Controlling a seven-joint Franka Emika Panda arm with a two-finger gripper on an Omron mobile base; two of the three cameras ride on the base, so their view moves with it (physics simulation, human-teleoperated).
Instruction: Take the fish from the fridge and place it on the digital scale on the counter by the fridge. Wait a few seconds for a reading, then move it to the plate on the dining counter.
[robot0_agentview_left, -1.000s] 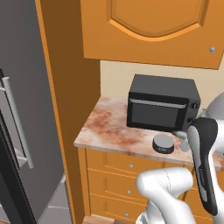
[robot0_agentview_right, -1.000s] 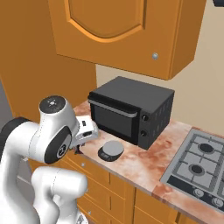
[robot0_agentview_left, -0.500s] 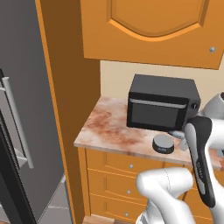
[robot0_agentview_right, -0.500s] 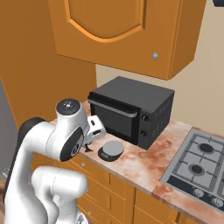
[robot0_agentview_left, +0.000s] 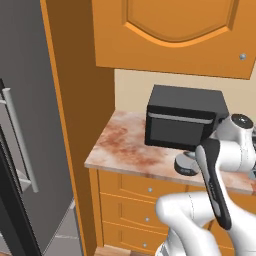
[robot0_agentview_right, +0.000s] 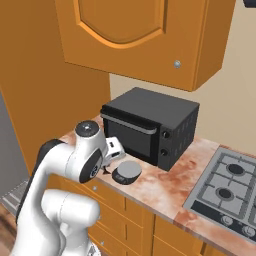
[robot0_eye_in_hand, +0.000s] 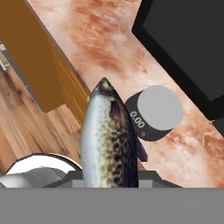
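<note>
A speckled grey-brown fish (robot0_eye_in_hand: 109, 144) rises from the bottom of the hand view, my gripper shut on it and its fingertips hidden behind its body. The fish's head points at the counter's front edge, just left of the digital scale (robot0_eye_in_hand: 157, 111), whose display reads 0.00. The small round scale (robot0_agentview_right: 126, 172) sits on the marbled counter (robot0_agentview_right: 165, 187) in front of the microwave, and my hand (robot0_agentview_right: 113, 150) hovers just to its left. In the left base view my forearm partly covers the scale (robot0_agentview_left: 185, 164). The fridge (robot0_agentview_left: 20, 100) stands far left. The plate is out of view.
A black microwave (robot0_agentview_left: 182, 122) stands at the back of the counter (robot0_agentview_left: 125, 145), close behind the scale. A stovetop (robot0_agentview_right: 225, 187) lies to the right. Orange wall cabinets (robot0_agentview_right: 135, 35) hang overhead and a tall orange panel (robot0_agentview_left: 80, 100) separates counter and fridge.
My arm has swung toward the scale, carrying the fish. In the right base view the hand has shifted right, from the counter's left end to beside the scale.
</note>
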